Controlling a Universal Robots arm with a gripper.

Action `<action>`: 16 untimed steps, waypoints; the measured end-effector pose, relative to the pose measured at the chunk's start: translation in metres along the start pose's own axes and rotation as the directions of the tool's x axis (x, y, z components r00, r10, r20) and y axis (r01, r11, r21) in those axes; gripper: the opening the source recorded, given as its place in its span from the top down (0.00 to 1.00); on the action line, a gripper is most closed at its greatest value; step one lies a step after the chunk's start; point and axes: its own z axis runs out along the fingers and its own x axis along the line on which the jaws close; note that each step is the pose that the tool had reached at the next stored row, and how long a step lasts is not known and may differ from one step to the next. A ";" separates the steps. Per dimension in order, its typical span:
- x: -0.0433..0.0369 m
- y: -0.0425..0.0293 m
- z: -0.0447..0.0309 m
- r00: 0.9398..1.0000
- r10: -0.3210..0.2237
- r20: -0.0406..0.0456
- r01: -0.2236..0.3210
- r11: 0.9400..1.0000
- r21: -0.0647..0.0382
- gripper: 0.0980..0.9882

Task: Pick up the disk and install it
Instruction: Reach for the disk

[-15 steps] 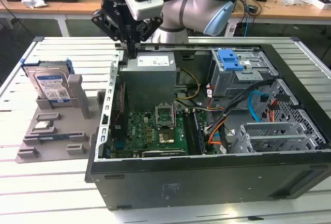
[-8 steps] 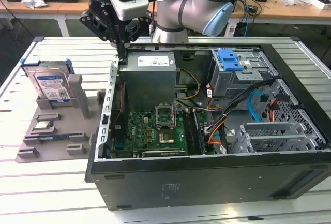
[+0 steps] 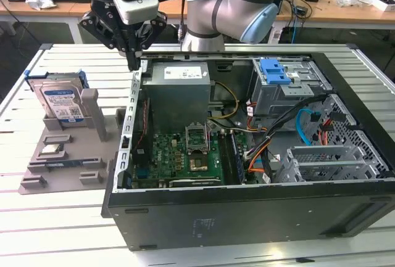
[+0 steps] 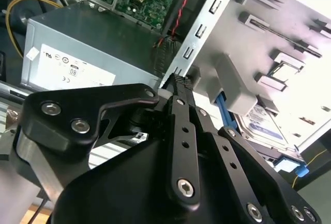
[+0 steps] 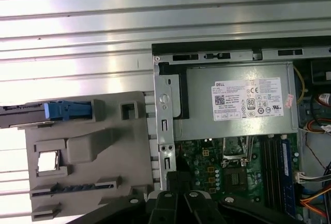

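The disk (image 3: 60,102), silver with a white-and-blue label and a blue bracket, stands on edge in a grey holder (image 3: 74,156) on the table, at the exterior view's left of the open computer case (image 3: 247,205). My gripper (image 3: 133,60) hangs over the case's back corner nearest the holder, right of the disk and apart from it. Its black fingers are shut together with nothing between them. In the second wrist view the fingertips (image 4: 178,81) meet beside the case wall, with the disk (image 4: 264,123) beyond. The first wrist view shows the disk (image 5: 57,111) edge-on and the gripper (image 5: 178,182) over the case edge.
Inside the case sit a grey power supply (image 3: 179,88) with a white sticker, a green motherboard (image 3: 185,156), loose cables (image 3: 259,150) and a blue-topped drive cage (image 3: 278,76). The holder also carries small parts (image 3: 52,151). Slatted metal tabletop (image 3: 62,230) surrounds everything.
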 end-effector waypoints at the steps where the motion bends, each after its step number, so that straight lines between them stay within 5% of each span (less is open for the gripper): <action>1: 0.0014 -0.0001 0.0000 1.000 0.000 0.000 0.000 1.000 0.000 0.99; 16: 0.0238 -0.0018 -0.0006 1.000 0.000 0.000 0.000 1.000 0.000 0.99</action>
